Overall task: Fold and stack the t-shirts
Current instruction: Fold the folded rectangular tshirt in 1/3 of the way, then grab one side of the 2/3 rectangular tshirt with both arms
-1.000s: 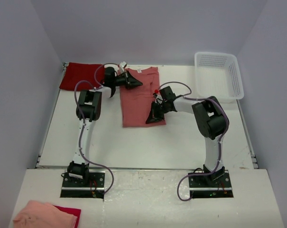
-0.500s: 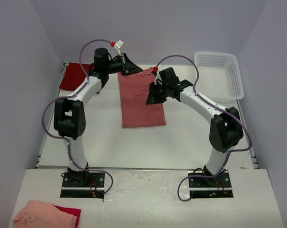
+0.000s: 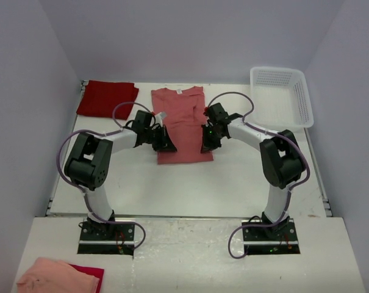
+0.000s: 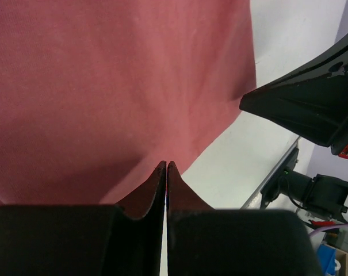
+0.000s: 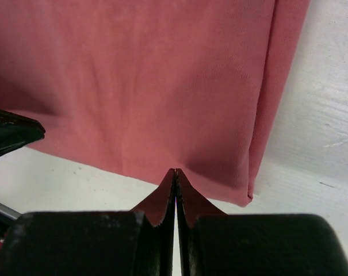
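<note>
Swung down from mid-air since the earlier frame, with left gripper (image 3: 169, 147) and right gripper (image 3: 204, 148) now low at the near hem of the salmon t-shirt (image 3: 183, 116).
Lying flat just left of the white mesh basket (image 3: 286, 124), already narrowed to a long rectangle, with the crimson t-shirt (image 3: 106, 97) farther left of the basket. Both sets of jaws clenched tight at the hem; cannot tell whether cloth is pinched. Probably poised to carry the hem toward the collar. Small white neck label (image 3: 179, 91), too small to read.
</note>
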You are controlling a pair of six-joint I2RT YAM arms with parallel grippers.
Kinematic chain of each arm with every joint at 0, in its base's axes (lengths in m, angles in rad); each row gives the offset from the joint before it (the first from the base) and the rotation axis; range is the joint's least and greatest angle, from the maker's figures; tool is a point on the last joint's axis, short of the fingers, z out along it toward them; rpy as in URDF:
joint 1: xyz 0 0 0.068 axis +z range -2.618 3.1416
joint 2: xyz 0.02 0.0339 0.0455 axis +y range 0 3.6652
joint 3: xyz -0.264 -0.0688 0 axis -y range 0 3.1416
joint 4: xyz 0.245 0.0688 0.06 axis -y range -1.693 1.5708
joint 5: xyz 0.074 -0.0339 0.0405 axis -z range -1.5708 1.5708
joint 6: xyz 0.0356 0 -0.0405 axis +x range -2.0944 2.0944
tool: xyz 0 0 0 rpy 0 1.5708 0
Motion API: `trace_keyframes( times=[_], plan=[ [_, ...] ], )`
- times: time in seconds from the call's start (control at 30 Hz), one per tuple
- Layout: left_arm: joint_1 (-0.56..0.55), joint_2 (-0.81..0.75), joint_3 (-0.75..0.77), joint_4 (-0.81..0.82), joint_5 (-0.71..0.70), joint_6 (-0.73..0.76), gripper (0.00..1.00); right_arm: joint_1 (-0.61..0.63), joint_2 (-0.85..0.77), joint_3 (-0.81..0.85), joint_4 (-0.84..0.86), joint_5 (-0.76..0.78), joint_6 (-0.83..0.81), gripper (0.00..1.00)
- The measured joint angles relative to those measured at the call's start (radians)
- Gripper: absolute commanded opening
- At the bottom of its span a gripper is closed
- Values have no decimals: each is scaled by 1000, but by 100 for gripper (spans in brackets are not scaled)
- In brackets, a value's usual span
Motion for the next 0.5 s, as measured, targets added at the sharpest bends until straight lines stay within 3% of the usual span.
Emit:
trace_keyframes(
  times=[0.5],
  plan=[
    [-7, 29, -60, 10, -114, 6, 0, -14, 57, -51, 28, -18, 12, 0]
  ],
)
